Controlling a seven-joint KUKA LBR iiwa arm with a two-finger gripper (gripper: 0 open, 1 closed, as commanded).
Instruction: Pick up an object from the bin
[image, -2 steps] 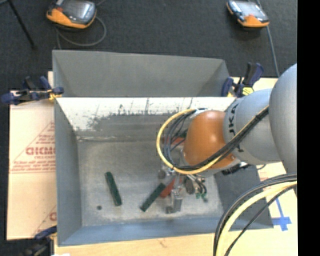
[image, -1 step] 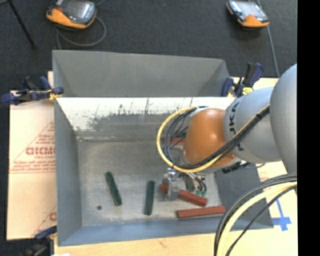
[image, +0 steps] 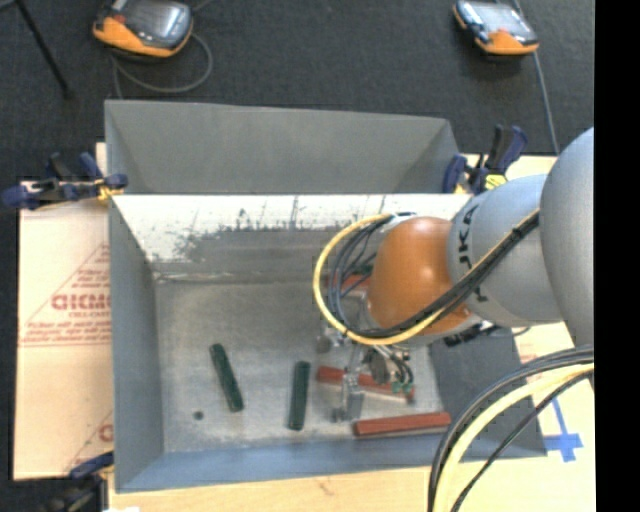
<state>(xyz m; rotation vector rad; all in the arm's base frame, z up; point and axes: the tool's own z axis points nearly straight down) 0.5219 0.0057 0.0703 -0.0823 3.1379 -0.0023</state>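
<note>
From where I stand the gripper (image: 347, 392) is low in the front right part of the bin (image: 133, 330), hanging under the arm's orange cover (image: 415, 270). Whether it is spread or closed I cannot tell, since the wrist and its cables hide too much. The thing nearest it is a short red stick (image: 330, 375), lying almost flat across the floor and seeming to pass right under the tool, with a red end showing on either side. I would take that as the likely thing to pick, though I cannot see it clamped. To do this well, I would say the tool should sit square across the stick's narrow width, close near its middle, then lift straight up so it does not swing. 2 neighbours need care: a dark green stick (image: 298, 395) stands just beside the gripper on the far side from the arm, and a longer red-brown stick (image: 400, 425) lies near the front wall. Another green stick (image: 226, 377) lies well apart.
</note>
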